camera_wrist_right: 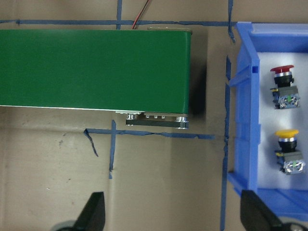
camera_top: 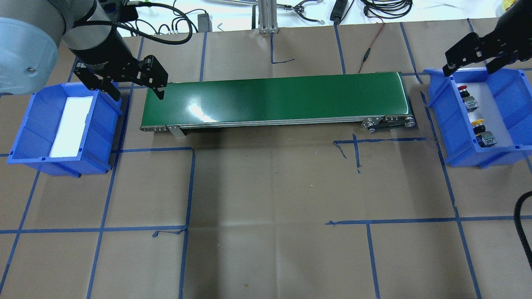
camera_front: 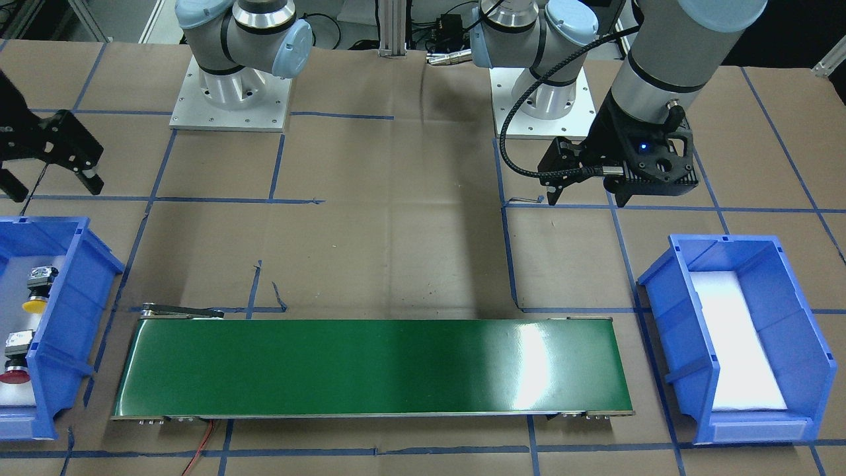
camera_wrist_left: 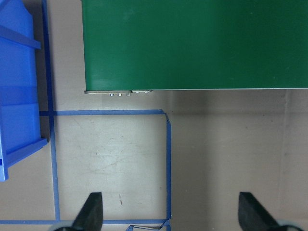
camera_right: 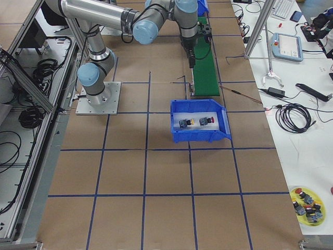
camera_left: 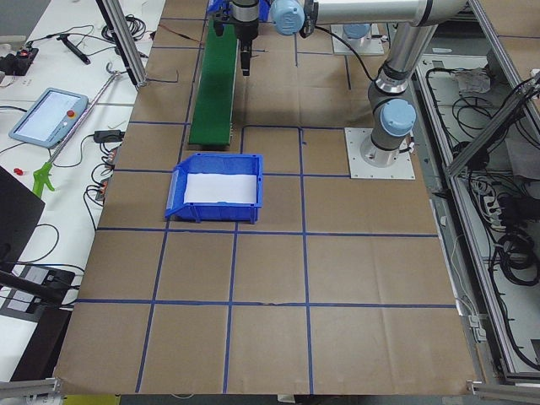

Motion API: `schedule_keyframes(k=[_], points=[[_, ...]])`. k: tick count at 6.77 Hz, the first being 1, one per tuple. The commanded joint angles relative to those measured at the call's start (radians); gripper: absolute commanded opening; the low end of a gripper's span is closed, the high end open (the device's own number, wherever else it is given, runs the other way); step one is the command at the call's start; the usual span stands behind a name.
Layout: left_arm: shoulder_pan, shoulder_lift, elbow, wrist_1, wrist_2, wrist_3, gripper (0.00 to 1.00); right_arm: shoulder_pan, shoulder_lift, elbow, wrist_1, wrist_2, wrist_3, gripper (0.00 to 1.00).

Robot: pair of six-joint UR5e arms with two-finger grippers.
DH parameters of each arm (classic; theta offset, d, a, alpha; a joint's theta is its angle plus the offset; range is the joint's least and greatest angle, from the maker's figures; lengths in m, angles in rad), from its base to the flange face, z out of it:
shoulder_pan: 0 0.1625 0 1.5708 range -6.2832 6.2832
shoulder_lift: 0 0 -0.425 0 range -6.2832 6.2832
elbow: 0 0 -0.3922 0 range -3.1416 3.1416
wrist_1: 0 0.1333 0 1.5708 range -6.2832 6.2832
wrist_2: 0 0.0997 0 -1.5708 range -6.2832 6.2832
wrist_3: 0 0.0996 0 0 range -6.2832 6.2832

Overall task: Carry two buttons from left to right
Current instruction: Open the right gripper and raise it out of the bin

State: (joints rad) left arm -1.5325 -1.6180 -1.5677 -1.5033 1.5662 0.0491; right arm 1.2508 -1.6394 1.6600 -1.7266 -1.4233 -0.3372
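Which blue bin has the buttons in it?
The blue bin on the robot's right: the red button and the yellow button lie inside. The left bin holds only a white liner.

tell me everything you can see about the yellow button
The yellow button is a small push button with a domed yellow cap, a short black cylindrical body and a grey rear block that carries a green mark. It lies on its side on the white liner inside the blue bin at the robot's right end of the table. Its cap points toward the rear block of the red button, with a gap between them. Only the liner touches it.
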Motion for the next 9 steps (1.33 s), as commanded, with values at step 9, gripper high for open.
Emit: schedule_keyframes(k=[9], points=[[0.000,0.003,0.000,0.000,0.000,0.000,1.00,0.375,-0.010,0.024,-0.008,-0.140,0.460,1.00]])
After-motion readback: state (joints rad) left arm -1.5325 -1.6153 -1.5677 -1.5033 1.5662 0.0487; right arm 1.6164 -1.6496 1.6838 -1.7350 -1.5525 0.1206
